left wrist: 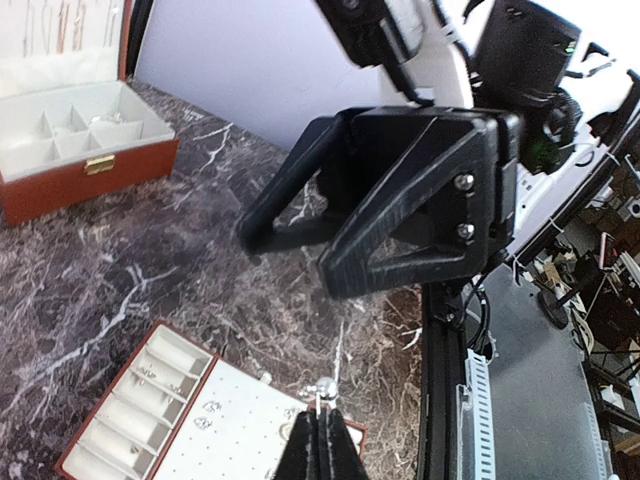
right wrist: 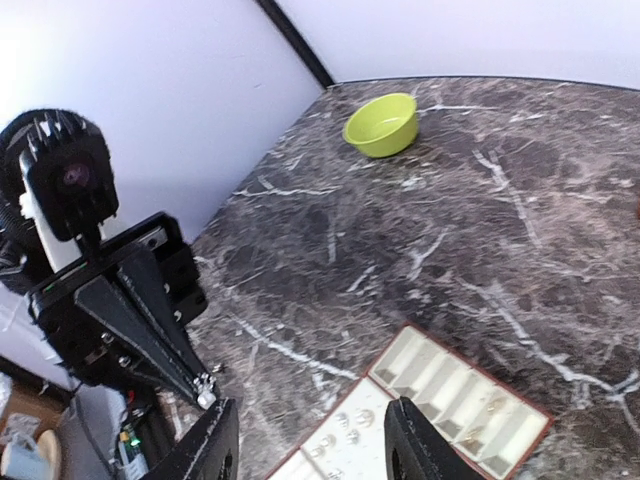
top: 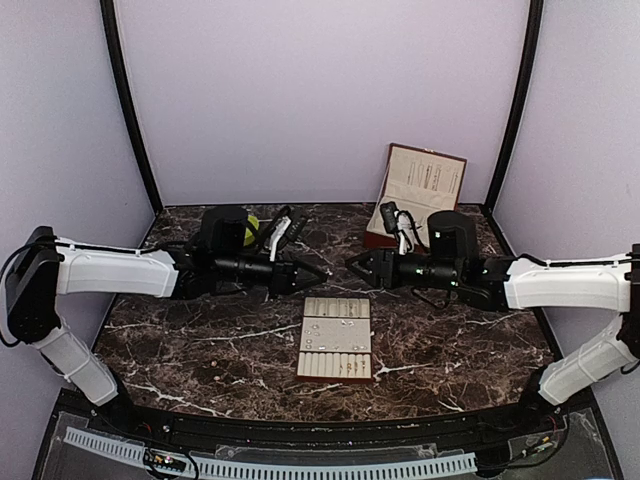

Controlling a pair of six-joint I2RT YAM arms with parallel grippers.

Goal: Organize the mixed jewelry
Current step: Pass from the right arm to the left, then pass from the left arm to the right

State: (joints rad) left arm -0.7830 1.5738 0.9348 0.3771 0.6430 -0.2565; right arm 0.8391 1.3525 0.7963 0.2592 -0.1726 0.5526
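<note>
L gripper [left wrist: 321, 415] clamped shut on tiny silvery jewelry piece [left wrist: 325, 388], held over marble tabletop [left wrist: 100, 270] nr slotted tray [left wrist: 240, 440], R gripper [right wrist: 312, 410] spread open opp., nothing gripped

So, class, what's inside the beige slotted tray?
The tray holds tiny silvery studs on its pad and small pieces in end compartments. The left gripper, shut on a stud, covers part of it.

Robot lab booth w/ lilac backdrop walls [top: 320, 90], blk frame poles [top: 128, 110], marble tabletop [top: 200, 340].
</note>
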